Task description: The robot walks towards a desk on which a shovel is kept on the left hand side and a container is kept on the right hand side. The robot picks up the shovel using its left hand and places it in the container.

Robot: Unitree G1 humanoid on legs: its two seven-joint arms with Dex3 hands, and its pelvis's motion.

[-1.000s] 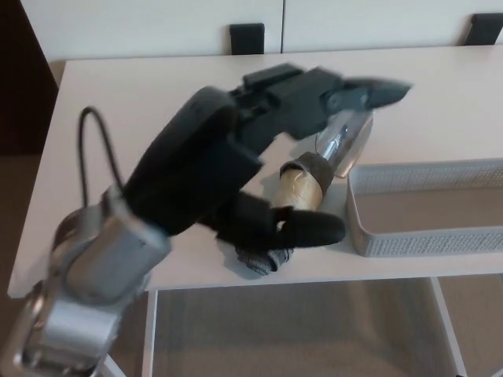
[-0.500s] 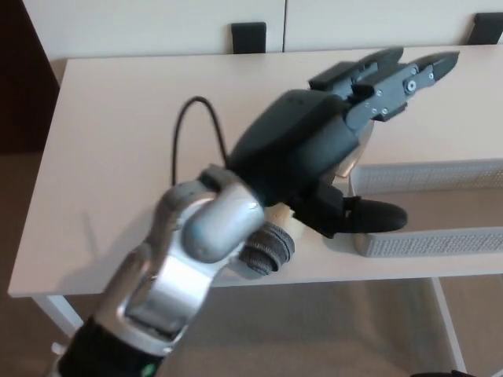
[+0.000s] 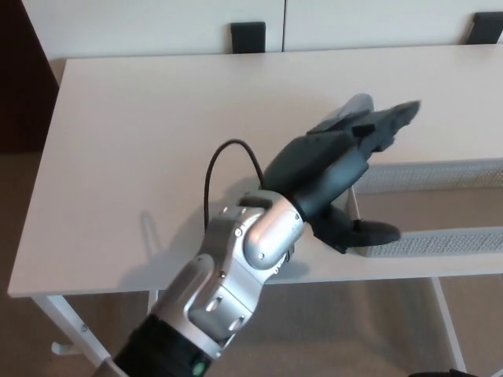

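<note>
Above the container's left end (image 3: 369, 179) | left hand (image 3: 334, 169) stretched out over the pale surface (image 3: 141, 141) | fingers (image 3: 393, 119) clamped on the shovel (image 3: 354, 104) (only its grey tip peeks past them) | thumb (image 3: 369, 232) below, over the container's near wall | right hand unseen
</note>
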